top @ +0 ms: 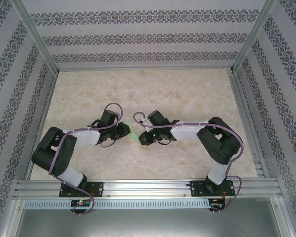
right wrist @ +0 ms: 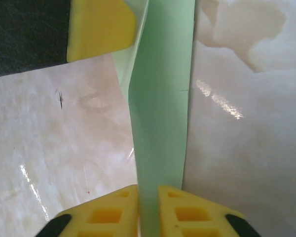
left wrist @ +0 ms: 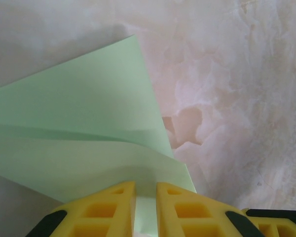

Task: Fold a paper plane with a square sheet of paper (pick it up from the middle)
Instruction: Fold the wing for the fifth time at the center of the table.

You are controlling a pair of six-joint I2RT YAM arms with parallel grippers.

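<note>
The pale green sheet of paper [top: 133, 133], folded into layers, hangs between my two grippers just above the table's middle. My left gripper [left wrist: 146, 190] is shut on one edge of the sheet of paper [left wrist: 79, 123], whose creased flaps fan out ahead of it. From the opposite side, my right gripper [right wrist: 148, 190] is shut on a narrow folded strip of the paper [right wrist: 160, 113]. That strip runs away to a yellow finger of the left gripper [right wrist: 98, 29]. In the top view the left gripper [top: 126, 131] and right gripper [top: 142, 137] nearly meet tip to tip.
The beige marbled table [top: 187, 89] stretches around both arms. Patterned walls [top: 138, 34] close the back and sides, and an aluminium rail [top: 148, 187] runs along the near edge.
</note>
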